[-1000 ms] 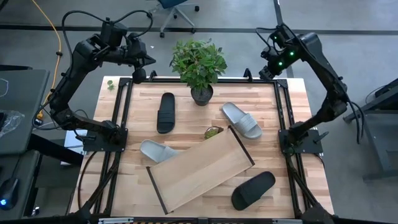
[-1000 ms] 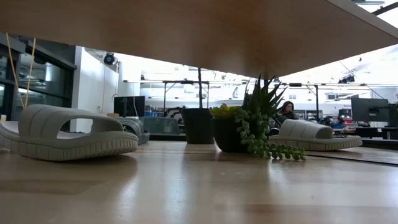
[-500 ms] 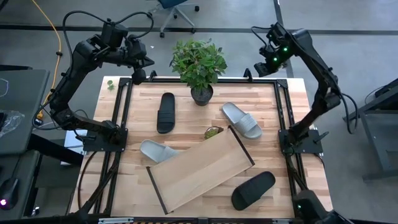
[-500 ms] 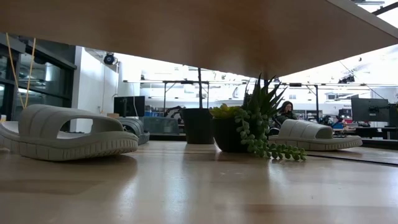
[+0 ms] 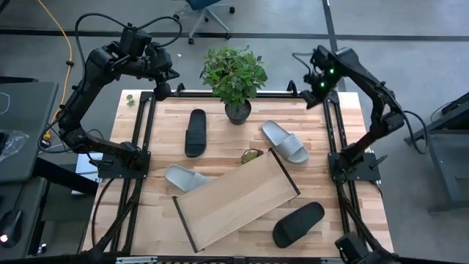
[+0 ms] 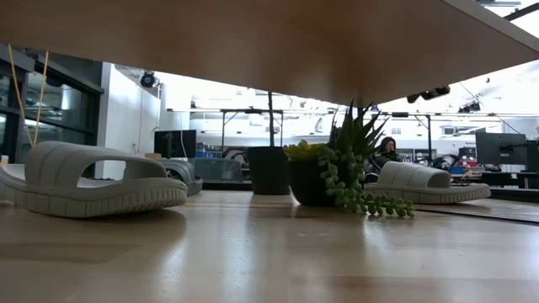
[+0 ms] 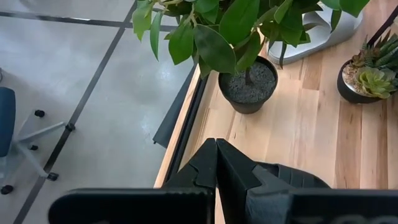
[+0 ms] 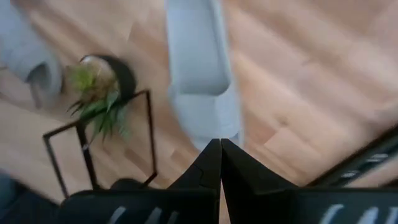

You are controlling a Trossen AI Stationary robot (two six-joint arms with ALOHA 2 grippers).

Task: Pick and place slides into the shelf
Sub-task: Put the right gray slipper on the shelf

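While high, right claw (image 8: 219,144) overlooks grey slide (image 8: 202,81).

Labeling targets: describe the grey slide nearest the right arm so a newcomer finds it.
Start at the big leafy plant at the table's far edge. Toward the right arm's side lies a light grey slide, just past the shelf's far corner. The other grey slide lies partly under the shelf.

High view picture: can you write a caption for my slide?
Four slides, two grey and two black, lie around the empty shelf beside a potted plant.
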